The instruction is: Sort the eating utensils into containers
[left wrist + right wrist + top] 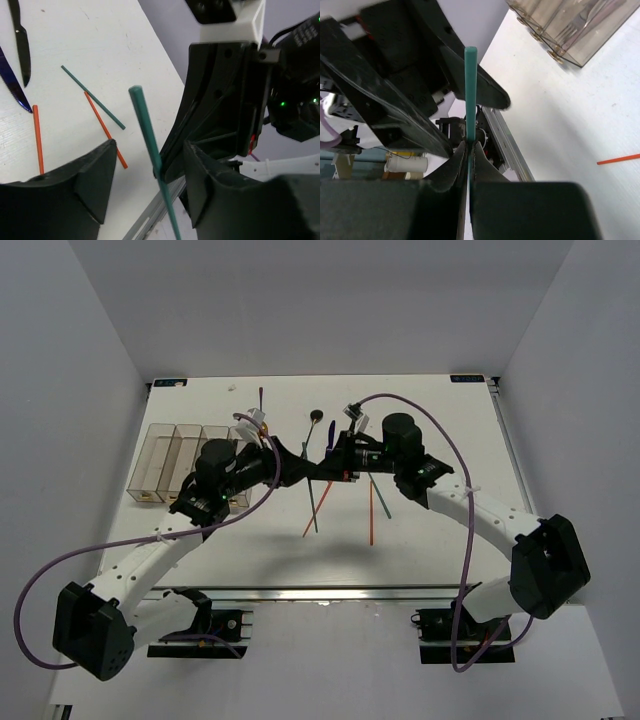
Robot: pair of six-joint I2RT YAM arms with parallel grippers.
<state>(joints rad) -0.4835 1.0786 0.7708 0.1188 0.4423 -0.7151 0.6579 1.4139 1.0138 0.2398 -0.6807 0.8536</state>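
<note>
Closest to the left wrist camera, the left gripper (pixel 150 150) has its jaws apart on either side of the held teal chopstick (pixel 146 125). There is a gap on each side, so it grips nothing yet. The right gripper (pixel 468 146) is clenched on that same stick, pinching it near one end while the rest runs up the middle of its frame. The stick is therefore in the air between the two arms, at the centre of the top view and well apart from the containers (pixel 165 455) at the left.

The stick is slim and pinched at only one spot. If the left fingers (pixel 95 180) close off centre, one would probably meet the stick first and swing it in the right grip, leaving it askew or twisting it out. If the right gripper lets go before the left grip is firm, the stick would likely drop onto the table (pixel 100 35) among the loose teal chopstick (pixel 93 97) and the orange-red chopsticks (pixel 105 131). The two grippers are also crowded together, so their fingers could knock.

The stick's lower end is cut off at the bottom of the left wrist frame. From above, the grippers hide part of the stick, and the left arm covers the right-hand bins. At the upper right of the right wrist frame the bins are blurred, and I cannot tell what lies in them.
</note>
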